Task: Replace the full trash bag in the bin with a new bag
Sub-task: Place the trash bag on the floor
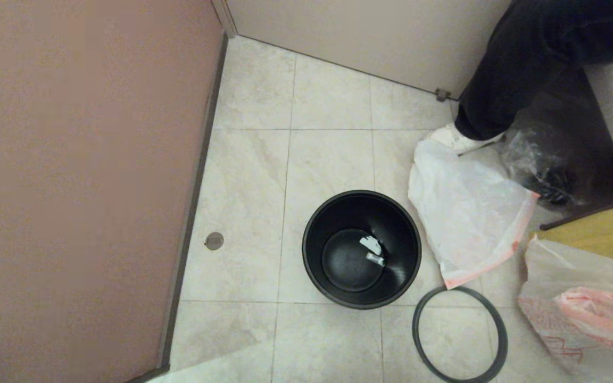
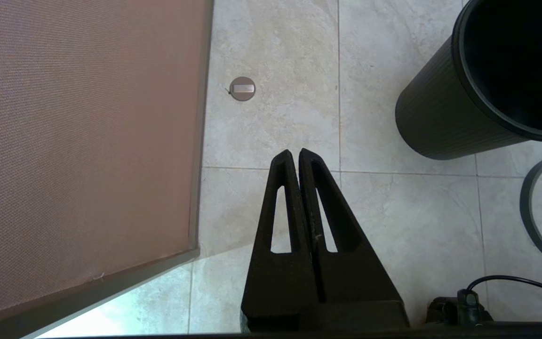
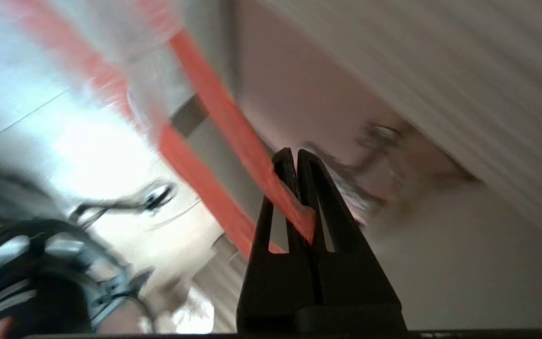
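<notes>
The black bin (image 1: 362, 250) stands unlined on the tile floor, with small white scraps at its bottom. Its grey rim ring (image 1: 461, 335) lies on the floor beside it. The new bag (image 1: 466, 213) lies flat to the bin's right, orange-red hem toward me. The full trash bag (image 1: 578, 298) bulges into the head view's lower right corner. In the right wrist view my right gripper (image 3: 296, 153) is shut on its orange-red drawstring hem (image 3: 233, 127), and the sack (image 3: 97, 160) hangs off to one side. My left gripper (image 2: 296, 153) is shut on nothing above the floor, short of the bin (image 2: 464, 108).
A brown partition (image 1: 72, 186) walls off the left side, with a round floor stop (image 1: 214, 240) near it. A person's dark-trousered leg (image 1: 524, 64) and white shoe (image 1: 461, 139) stand at the back right. A clear glossy bag (image 1: 540, 165) and a yellow bag (image 1: 604, 234) crowd the right.
</notes>
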You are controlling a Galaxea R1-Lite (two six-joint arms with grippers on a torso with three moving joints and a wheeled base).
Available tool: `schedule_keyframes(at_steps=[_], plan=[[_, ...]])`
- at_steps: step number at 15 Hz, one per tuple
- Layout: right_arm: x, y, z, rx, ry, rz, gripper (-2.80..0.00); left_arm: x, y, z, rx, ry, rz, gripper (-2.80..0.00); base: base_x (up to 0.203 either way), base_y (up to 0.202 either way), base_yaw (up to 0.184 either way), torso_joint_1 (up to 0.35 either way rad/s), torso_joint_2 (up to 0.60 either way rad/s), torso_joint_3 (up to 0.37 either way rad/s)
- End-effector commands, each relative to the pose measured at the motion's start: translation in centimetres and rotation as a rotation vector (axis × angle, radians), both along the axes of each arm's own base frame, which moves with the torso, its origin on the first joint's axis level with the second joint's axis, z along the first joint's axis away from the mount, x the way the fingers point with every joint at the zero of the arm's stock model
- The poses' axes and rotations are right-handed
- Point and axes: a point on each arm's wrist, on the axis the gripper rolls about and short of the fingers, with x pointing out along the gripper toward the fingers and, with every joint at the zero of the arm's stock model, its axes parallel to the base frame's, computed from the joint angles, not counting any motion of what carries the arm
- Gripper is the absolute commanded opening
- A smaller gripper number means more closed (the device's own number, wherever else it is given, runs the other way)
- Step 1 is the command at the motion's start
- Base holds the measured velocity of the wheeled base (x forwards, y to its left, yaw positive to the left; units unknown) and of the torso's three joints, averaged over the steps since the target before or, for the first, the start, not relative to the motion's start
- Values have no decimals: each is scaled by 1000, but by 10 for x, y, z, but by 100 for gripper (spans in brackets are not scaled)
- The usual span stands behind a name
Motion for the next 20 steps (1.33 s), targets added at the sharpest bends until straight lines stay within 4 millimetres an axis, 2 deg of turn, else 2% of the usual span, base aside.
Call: schedule_keyframes(at_steps=[1,6,9,11,12,13,16,18,20], plan=[[21,-14,-21,147,36,61,-280,0,0,0,0,1,1,-280,0,0,0,0,0,0],[89,-34,-59,403,25,176,-280,0,0,0,0,1,1,-280,0,0,0,0,0,0],[131,-60,-98,506,31,143,-280,0,0,0,0,1,1,-280,0,0,0,0,0,0],[151,-78,-126,519,4,101,-280,0,0,0,0,1,1,-280,0,0,0,0,0,0],[155,-86,-131,501,-34,80,0,0,0,0,0,1,1,-280,0,0,0,0,0,0],[152,-89,-128,491,-51,65,0,0,0,0,0,1,1,-280,0,0,0,0,0,0],[133,-83,-88,421,-139,58,0,0,0,0,0,2,1,-280,0,0,0,0,0,0],[112,-67,-57,412,-180,73,0,0,0,0,0,1,1,-280,0,0,0,0,0,0],[85,-42,-26,481,-257,127,0,0,0,0,0,1,1,-280,0,0,0,0,0,0]])
